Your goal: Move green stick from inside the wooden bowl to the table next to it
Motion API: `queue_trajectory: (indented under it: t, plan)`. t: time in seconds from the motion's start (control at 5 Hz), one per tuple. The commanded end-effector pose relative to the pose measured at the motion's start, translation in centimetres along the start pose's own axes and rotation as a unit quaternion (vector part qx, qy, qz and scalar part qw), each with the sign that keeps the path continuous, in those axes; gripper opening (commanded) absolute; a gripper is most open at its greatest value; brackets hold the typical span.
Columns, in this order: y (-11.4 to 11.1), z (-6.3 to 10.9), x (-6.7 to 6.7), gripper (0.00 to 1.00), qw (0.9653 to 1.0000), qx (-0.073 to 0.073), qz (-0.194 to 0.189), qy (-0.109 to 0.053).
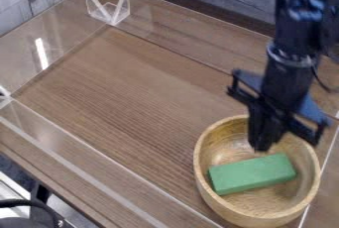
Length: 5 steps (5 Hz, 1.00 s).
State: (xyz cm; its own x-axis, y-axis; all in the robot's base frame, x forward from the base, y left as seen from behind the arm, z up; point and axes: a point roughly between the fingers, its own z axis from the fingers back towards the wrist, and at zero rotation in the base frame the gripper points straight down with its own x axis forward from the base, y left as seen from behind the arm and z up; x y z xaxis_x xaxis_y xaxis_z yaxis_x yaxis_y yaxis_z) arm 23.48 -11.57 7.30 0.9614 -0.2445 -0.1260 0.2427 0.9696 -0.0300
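table [126,88]: brown wood grain | on it: round light-tan wooden bowl [204,184], toward the near right
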Motion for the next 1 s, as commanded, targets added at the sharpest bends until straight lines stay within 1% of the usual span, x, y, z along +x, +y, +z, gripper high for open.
queue_trajectory:
  t: [0.0, 0.2, 0.4, 0.8]
  plan:
    - [-1.0, -0.5, 0.1, 0.0, 0.9997, 0.001, -0.017, -0.017]
    - [-1.6, -1.7, -0.2, 0.0, 0.9994, 0.004, -0.031, -0.017]
    - [-2.0, -2.4, -0.4, 1.0, 0.9988, 0.005, -0.042, -0.022]
    - [-1.7, -2.6, -1.0, 1.0, 0.9986, 0.002, -0.043, -0.032]
